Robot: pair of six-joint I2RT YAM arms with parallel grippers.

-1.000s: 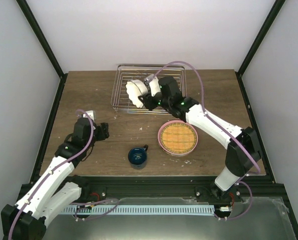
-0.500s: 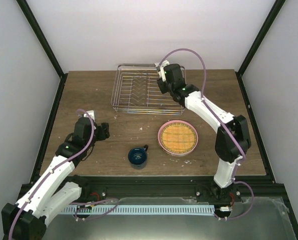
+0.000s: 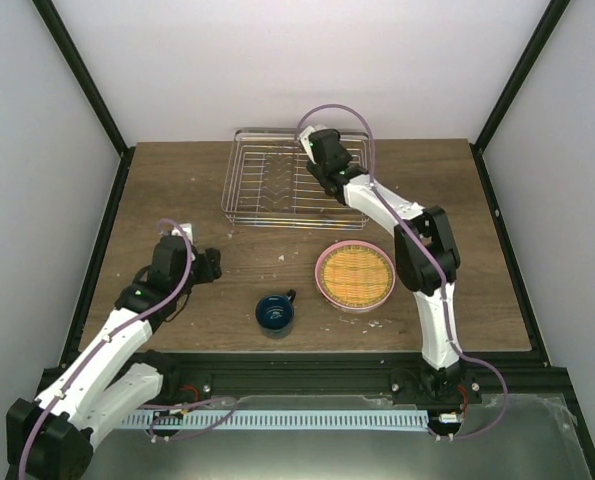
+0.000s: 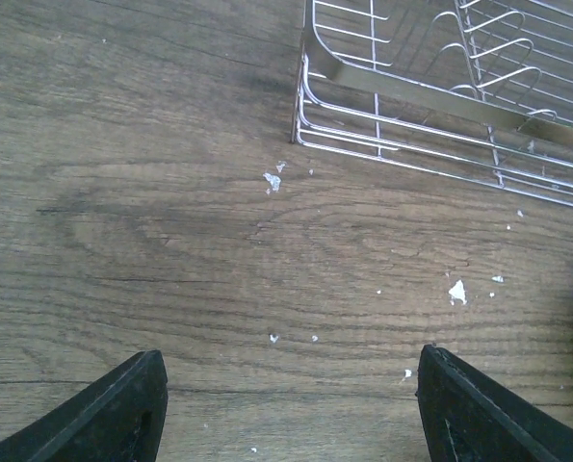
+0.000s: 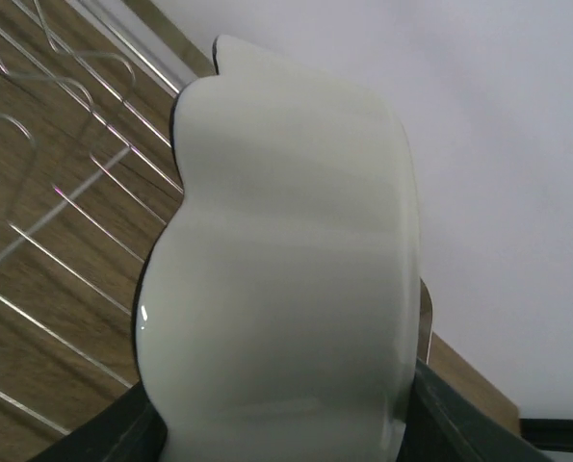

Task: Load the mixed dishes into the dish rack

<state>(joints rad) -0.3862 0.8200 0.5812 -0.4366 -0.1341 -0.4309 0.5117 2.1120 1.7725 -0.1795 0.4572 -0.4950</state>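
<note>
The white scalloped bowl (image 5: 286,289) fills the right wrist view, and my right gripper (image 5: 286,428) is shut on it, a dark finger at each side. From above, that gripper (image 3: 320,150) hangs over the far right part of the silver wire dish rack (image 3: 267,190), and the bowl is hidden under the wrist. The rack's prongs (image 5: 65,221) show behind the bowl. A dark blue mug (image 3: 274,313) stands on the table. A yellow-lime ribbed plate (image 3: 357,273) lies on a pink plate (image 3: 321,276). My left gripper (image 3: 211,264) is open and holds nothing, above bare wood (image 4: 286,289).
The rack's near left corner (image 4: 310,106) lies ahead of my left gripper. White crumbs (image 4: 456,291) dot the wooden table (image 3: 177,200). Black frame posts and white walls close in the sides and back.
My right arm has swung the bowl from the rack's front middle up to its far right part, the elbow folding in. The left arm has barely moved.
</note>
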